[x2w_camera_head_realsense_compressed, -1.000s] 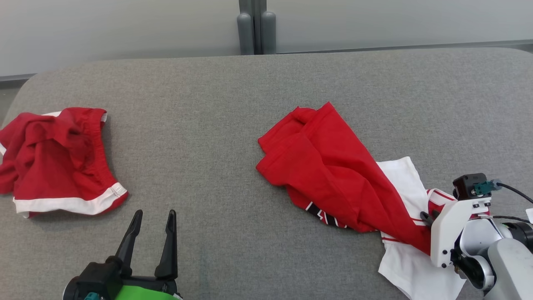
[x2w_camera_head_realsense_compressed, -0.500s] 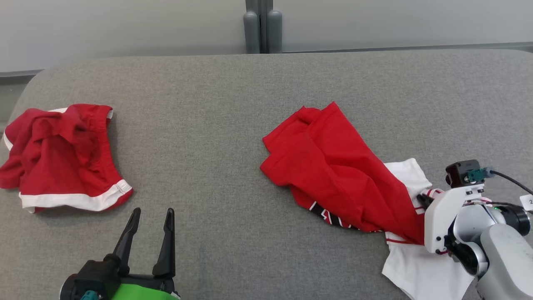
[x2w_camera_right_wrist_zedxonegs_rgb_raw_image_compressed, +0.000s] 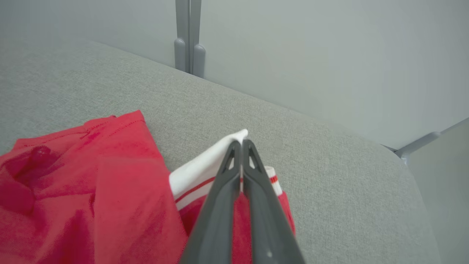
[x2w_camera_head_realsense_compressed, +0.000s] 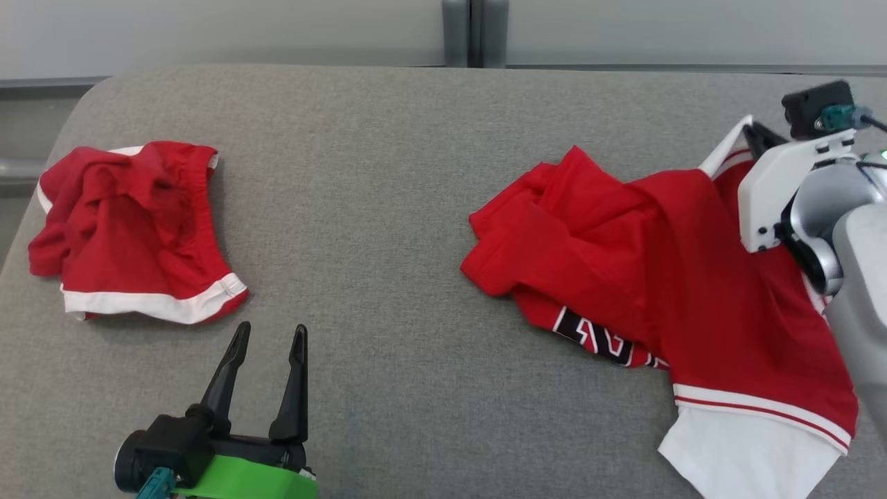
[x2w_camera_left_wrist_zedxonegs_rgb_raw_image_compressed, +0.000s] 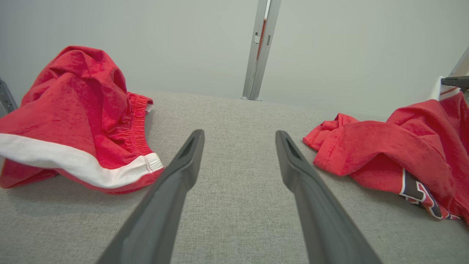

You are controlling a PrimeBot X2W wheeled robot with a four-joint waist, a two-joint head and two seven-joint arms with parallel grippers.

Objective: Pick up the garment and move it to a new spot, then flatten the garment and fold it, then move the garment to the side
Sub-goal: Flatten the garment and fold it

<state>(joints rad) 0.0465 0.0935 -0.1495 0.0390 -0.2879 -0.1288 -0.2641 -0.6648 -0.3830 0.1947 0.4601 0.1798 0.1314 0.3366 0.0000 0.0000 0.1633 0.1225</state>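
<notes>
The right claw (x2w_camera_head_realsense_compressed: 754, 130), at the upper right of the head frame, is clenched on the white-trimmed edge of the red garment (x2w_camera_head_realsense_compressed: 658, 277) and holds this corner lifted above the grey desk (x2w_camera_head_realsense_compressed: 388, 173). The rest of the garment lies crumpled at the right side of the frame, with a white part at the lower right. The left claw (x2w_camera_head_realsense_compressed: 269, 336) is released at the lower left and holds nothing. Red shorts (x2w_camera_head_realsense_compressed: 138, 222) lie at the upper left, well apart from the garment.

Crumpled red shorts (x2w_camera_head_realsense_compressed: 132, 229) with white trim, on grey fabric surface (x2w_camera_head_realsense_compressed: 388, 208), grey post (x2w_camera_head_realsense_compressed: 475, 31) against pale wall (x2w_camera_head_realsense_compressed: 208, 28)
</notes>
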